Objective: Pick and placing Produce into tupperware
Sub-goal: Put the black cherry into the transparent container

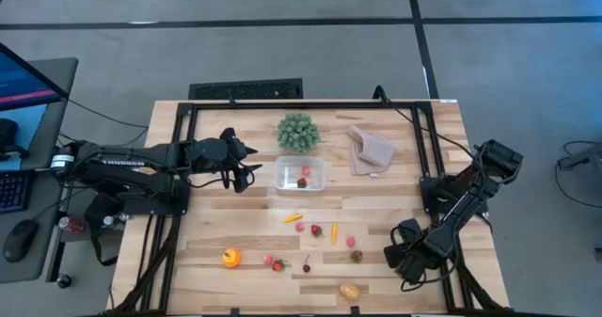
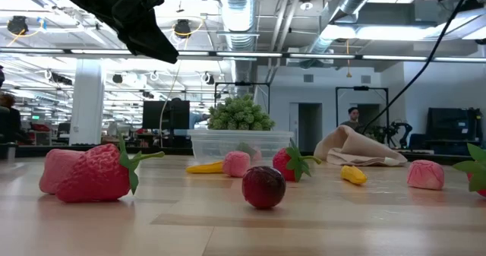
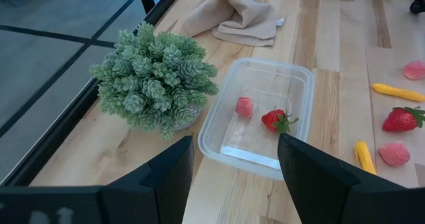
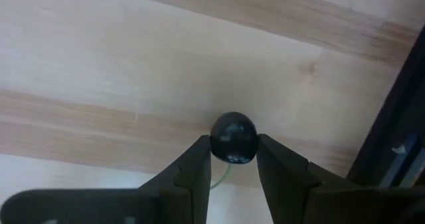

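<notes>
The clear tupperware (image 1: 301, 174) (image 3: 262, 117) sits mid-table and holds a pink piece (image 3: 244, 106) and a red strawberry (image 3: 275, 120). More produce lies nearer the near edge: an orange carrot (image 1: 293, 218), a strawberry (image 1: 316, 230), a yellow piece (image 1: 333, 232), pink pieces, an orange (image 1: 230, 257), a dark cherry (image 2: 263, 186) and a tan-brown potato (image 1: 349, 291). My left gripper (image 1: 246, 171) (image 3: 236, 151) hovers open just left of the tupperware. My right gripper (image 1: 397, 257) (image 4: 233, 151) is low at the table's near right, shut on a dark round fruit (image 4: 233, 137). My right gripper pinches the dark round fruit (image 4: 233, 139) between its two fingertips (image 4: 199, 159), one on each side of the ball. The fingers come from above, pointing down at the table. A thin green stem (image 4: 219, 177) trails from the fruit. Whether the fruit still rests on the wood cannot be told.
A green spiky plant (image 1: 297, 132) stands just beyond the tupperware, and a beige cloth (image 1: 369, 151) lies to its right. A black frame rail (image 4: 392, 137) runs close beside the right gripper. Bare wood lies between the tupperware and the scattered produce.
</notes>
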Robot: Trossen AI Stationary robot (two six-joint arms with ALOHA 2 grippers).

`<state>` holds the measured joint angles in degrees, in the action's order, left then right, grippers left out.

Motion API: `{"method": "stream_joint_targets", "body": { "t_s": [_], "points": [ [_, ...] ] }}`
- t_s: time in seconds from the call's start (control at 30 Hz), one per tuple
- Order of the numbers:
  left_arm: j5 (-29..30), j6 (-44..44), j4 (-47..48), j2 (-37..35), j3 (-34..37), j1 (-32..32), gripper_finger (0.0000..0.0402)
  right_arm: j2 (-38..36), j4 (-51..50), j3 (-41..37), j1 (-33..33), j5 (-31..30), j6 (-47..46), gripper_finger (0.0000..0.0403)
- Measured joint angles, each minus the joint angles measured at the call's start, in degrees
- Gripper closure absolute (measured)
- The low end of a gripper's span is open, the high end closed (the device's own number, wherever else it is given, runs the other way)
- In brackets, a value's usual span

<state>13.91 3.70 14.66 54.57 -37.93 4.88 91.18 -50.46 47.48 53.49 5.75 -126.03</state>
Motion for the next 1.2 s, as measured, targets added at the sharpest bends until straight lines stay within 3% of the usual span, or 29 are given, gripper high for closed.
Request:
{"method": "stream_joint_targets", "body": {
  "t_s": [0.37,1.2],
  "points": [
    [0.0,0.03,0.0,0.0,0.02,-0.02,0.0192,0.02,-0.21,1.22,-1.5,-9.99,0.48,0.0295],
    [0.0,3.58,-0.03,-0.01,0.02,-0.02,0.0192,0.0,0.19,3.26,-6.95,-41.99,8.08,0.0295]
  ]
}}
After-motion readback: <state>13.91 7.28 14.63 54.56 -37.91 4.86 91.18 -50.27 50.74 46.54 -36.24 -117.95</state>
